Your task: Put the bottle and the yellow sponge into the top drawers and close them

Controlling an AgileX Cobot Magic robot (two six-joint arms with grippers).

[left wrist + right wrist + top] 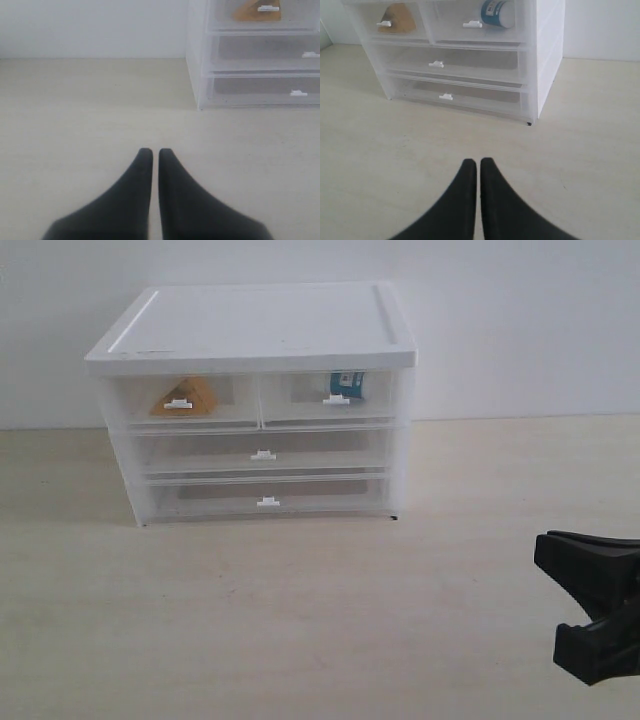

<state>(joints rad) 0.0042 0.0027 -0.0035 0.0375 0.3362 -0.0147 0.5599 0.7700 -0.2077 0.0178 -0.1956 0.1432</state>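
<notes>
Seemingly done: the yellow sponge [184, 397] and the bottle [346, 383] lie inside the top drawers [225, 410], fronts flush, by the far edge of the bench [300, 620]. My left gripper [151, 152] and right gripper [479, 162], jaws pressed together and empty, hover nearer the front edge; a careless swing could catch a handle [337, 399].

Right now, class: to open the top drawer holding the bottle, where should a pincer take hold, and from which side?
Probably the small white tab handle on the top drawer holding the bottle, approached straight from the front. The drawer sits closed, flush with the cabinet, so that thin flat tab is the only part sticking out; pinch it above and below.
</notes>
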